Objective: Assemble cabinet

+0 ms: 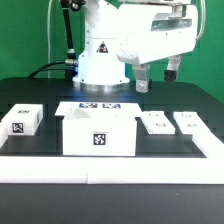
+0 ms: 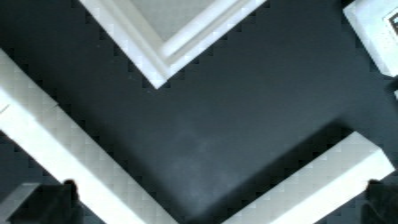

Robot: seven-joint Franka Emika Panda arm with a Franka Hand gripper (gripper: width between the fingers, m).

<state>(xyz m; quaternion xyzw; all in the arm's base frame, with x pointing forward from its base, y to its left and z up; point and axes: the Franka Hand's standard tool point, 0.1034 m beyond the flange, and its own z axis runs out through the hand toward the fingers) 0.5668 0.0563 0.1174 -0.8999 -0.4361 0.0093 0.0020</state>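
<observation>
Cabinet body you find at the middle of the dark worktop, opening upward. Your claw hangs higher, toward the exterior view's right, fingers apart, empty.

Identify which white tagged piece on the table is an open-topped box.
The cabinet in the middle: largest, hollow on top. The block, inner panel and outer panel beside it are small and closed.

One cabinet body, one small tagged block, two flat panels, one marker board.
</observation>
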